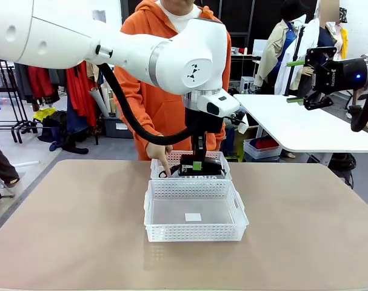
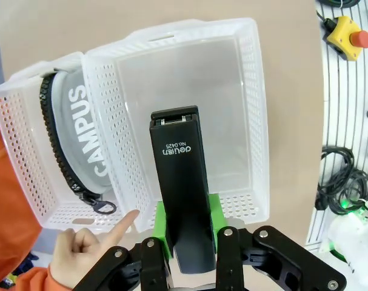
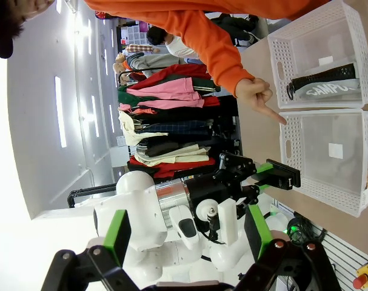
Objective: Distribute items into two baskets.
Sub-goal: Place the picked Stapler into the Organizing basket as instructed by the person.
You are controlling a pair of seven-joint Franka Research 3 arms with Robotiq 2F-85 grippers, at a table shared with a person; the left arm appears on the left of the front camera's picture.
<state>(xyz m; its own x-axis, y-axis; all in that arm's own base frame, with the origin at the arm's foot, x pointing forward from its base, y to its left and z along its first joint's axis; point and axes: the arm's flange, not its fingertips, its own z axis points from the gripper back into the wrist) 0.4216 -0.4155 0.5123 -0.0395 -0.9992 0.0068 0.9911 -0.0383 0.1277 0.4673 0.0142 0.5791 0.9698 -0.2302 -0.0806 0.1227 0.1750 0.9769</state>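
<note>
While our left gripper (image 2: 187,242) is clamped on the stapler (image 2: 182,182), mid-frame above the empty near basket (image 2: 256,121), we should lower before releasing; the pouch (image 2: 80,139) lies in the far basket (image 2: 20,157) at left. Our right gripper (image 3: 190,242) stands apart.

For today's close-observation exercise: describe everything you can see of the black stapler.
The stapler is small, long and narrow, matt black, plastic by its look, with white "deli" print on top and a metal-looking strip at its far end. The left claw is shut on its near end, green pads on both sides, holding it level in the air above the empty basket. Nothing else touches it.
</note>
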